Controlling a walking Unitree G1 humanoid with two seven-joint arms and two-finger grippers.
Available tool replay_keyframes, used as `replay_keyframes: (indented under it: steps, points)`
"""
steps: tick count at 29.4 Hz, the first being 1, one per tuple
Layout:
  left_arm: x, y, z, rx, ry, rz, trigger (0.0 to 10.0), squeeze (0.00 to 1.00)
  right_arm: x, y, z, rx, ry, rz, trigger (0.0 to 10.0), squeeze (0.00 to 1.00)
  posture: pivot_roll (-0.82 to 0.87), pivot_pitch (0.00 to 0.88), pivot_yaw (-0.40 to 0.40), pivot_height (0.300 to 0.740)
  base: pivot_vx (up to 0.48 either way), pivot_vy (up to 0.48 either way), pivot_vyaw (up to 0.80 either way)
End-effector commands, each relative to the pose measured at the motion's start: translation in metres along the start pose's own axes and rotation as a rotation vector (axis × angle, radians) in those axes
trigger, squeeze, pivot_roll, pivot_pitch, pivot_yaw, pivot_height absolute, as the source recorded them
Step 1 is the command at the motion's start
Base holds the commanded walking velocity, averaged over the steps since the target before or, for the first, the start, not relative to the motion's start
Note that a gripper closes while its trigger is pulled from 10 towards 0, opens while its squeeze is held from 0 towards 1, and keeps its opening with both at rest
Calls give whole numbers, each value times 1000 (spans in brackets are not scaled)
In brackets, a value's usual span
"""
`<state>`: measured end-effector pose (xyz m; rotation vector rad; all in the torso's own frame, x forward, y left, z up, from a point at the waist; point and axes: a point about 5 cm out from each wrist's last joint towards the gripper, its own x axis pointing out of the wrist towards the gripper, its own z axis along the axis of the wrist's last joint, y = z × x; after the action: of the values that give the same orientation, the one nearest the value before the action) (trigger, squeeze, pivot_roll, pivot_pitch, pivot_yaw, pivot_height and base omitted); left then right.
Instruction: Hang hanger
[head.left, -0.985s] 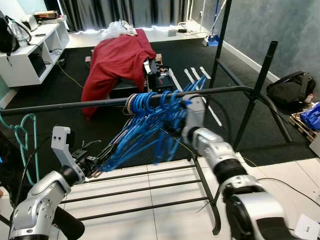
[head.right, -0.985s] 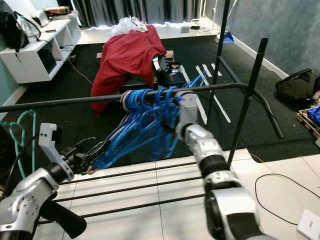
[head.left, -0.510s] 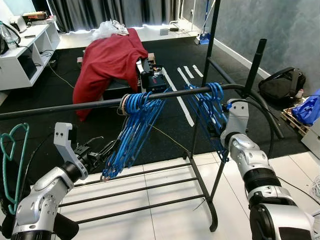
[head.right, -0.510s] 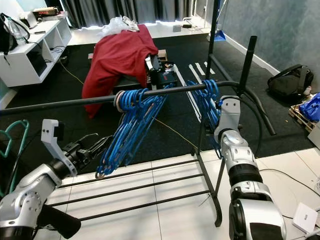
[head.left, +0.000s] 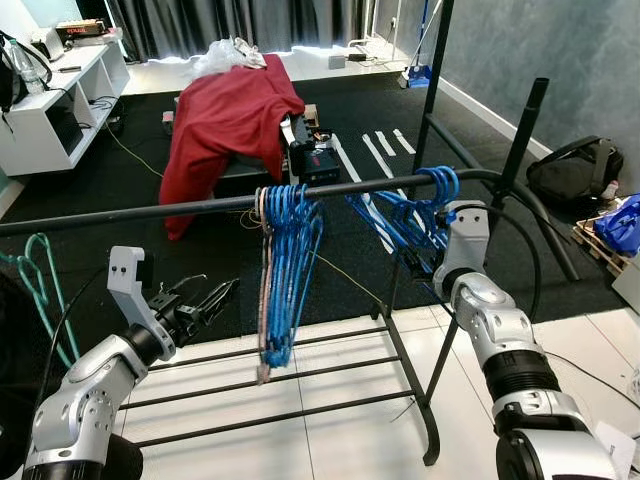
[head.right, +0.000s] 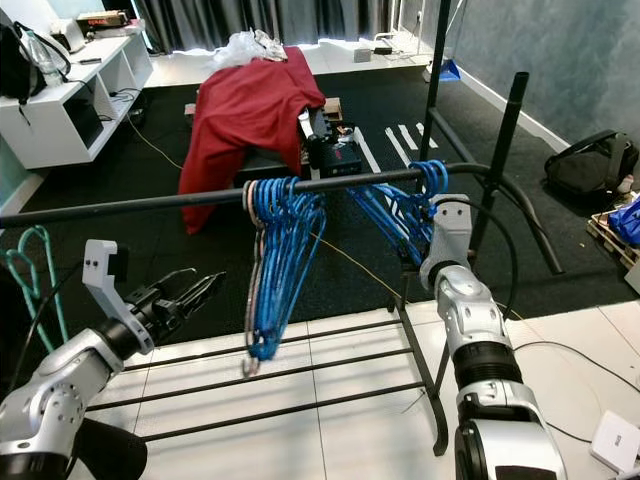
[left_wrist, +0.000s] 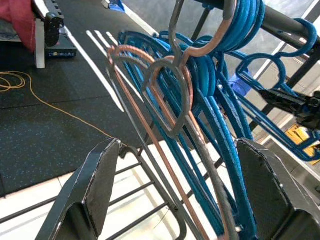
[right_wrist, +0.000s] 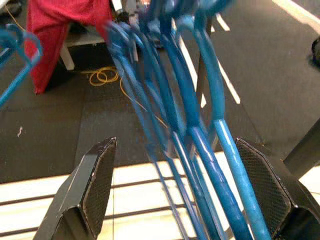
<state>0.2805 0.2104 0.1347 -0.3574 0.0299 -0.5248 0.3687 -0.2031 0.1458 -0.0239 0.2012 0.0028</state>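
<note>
A black rail (head.left: 150, 212) carries two bunches of blue hangers. The left bunch (head.left: 285, 270) hangs straight down, with a copper wire hanger (left_wrist: 170, 95) among the blue ones. My left gripper (head.left: 215, 298) is open and holds nothing, a short way to the left of that bunch. The right bunch (head.left: 415, 215) slants towards my right gripper (head.left: 425, 262). In the right wrist view its fingers (right_wrist: 95, 185) stand wide apart, with the blurred blue hangers (right_wrist: 200, 140) running between them.
A teal hanger (head.left: 40, 270) hangs at the far left. The rack's low bars (head.left: 280, 385) cross the white tile below. Its upright post (head.left: 515, 150) stands at the right. Behind are a red cloth (head.left: 230, 110), white shelves (head.left: 50, 110) and a black bag (head.left: 575, 170).
The left bunch has left my left gripper and swung down to hang straight. One second ago all the hangers were one bunch; the right bunch was slid along the rail.
</note>
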Motion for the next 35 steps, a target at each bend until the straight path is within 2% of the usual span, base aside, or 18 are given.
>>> replay_keyframes:
  steps: [1,11,17,21,23,27,35]
  points:
    - [-1,3,-1,-8,-2,6,10000,0,-2,1,7,-3,-54,14,10000,0,-36,26,23,740,0,0,0]
    - [1,3,-2,-9,-5,4,10000,0,-8,-1,26,-82,-156,-9,10000,0,-40,16,18,740,0,0,0]
    - [2,2,-4,-10,-8,2,10000,0,-14,8,33,-141,-213,4,10000,0,-41,2,14,740,0,0,0]
    - [2,2,-4,-10,-8,0,10000,0,-17,9,30,-150,-204,-5,10000,0,-41,0,13,740,0,0,0]
    - [3,3,-4,-9,-8,-1,10000,0,-17,9,17,-152,-143,-25,10000,0,-40,3,15,740,0,0,0]
    - [3,3,-3,-9,-9,-1,10000,0,-17,8,8,-160,-101,-62,10000,0,-40,3,15,740,0,0,0]
    - [2,3,-3,-8,-10,0,10000,0,-22,6,0,-186,-78,-119,10000,0,-40,9,19,740,0,0,0]
